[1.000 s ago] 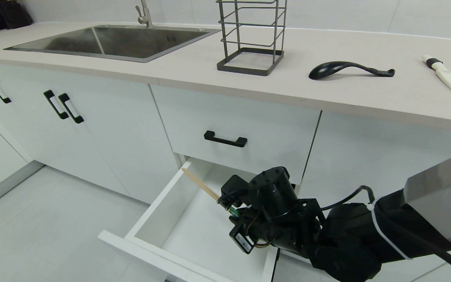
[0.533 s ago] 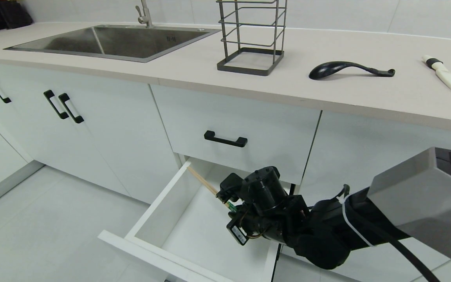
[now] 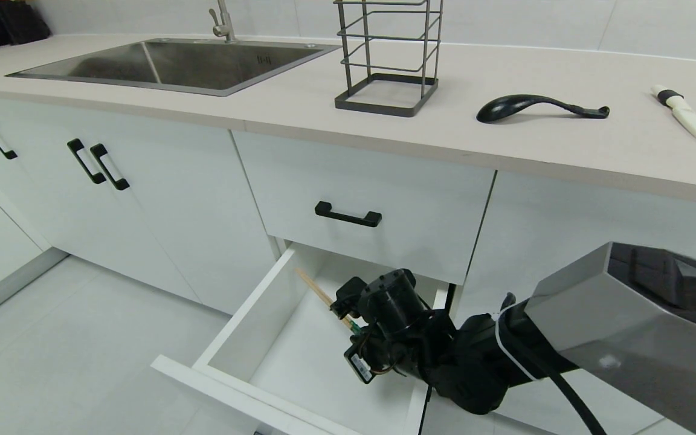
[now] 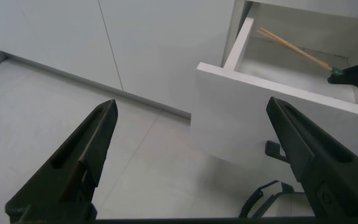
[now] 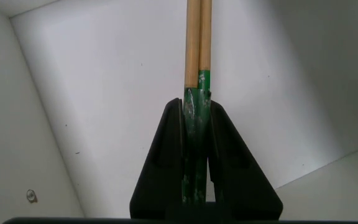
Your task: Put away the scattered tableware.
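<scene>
Picture edges cut off the rack [image 3: 375,109] at its top and the chopsticks [image 5: 197,37] at their tips.

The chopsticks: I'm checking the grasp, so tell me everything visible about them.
The chopsticks are a pair of pale wooden sticks, side by side, with green ends. The right gripper has its fingers shut on those ends. The sticks slant over the open white drawer, tips toward its far left corner; contact with it is unclear.

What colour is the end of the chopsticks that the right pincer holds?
Green, on plain wooden chopsticks; the right wrist view shows it best.
</scene>
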Motion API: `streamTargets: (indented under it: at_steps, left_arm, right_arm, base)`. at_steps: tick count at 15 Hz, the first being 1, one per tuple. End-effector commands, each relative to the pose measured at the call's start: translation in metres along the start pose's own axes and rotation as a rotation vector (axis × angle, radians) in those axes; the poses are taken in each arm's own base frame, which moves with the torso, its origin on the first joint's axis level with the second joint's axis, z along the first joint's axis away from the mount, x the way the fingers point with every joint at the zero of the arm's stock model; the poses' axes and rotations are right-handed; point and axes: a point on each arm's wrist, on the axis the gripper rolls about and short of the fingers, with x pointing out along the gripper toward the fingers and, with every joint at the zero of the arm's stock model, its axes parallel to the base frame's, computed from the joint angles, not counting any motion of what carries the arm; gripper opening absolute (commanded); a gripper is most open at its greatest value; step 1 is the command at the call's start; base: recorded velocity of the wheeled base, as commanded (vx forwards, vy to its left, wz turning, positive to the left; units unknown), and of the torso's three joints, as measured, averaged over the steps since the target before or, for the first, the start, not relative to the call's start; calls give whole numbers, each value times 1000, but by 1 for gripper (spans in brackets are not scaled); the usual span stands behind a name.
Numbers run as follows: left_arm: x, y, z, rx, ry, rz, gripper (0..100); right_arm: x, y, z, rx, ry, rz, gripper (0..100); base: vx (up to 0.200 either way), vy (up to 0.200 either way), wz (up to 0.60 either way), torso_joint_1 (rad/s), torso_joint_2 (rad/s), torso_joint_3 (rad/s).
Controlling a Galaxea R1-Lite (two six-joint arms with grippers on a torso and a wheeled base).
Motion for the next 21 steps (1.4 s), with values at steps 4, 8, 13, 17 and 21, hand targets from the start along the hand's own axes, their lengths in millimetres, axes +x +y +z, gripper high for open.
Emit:
streamTargets:
  at_steps: [4,8,13,17,21]
  left_arm:
    - [0,0,0,0,0,0,100]
    - [0,0,0,0,0,0,100]
    - [0,0,0,0,0,0,100]
    - [0,0,0,0,0,0,100]
    - [0,0,0,0,0,0,100]
  right_arm:
    - [20,6,-10,10,25,-9,0]
    - [25,8,-15,7,39,-13,0]
    - [27,13,-18,-4,46,-3,100]
    - [13,16,-4,-4,6,6,100]
    - [-27,20,31,-4,-103,28,100]
  base:
    - [0,0,0,0,0,0]
    - [0,0,0,0,0,0]
    - [0,0,0,0,0,0]
    - [0,0,0,0,0,0]
    - [0,0,0,0,0,0]
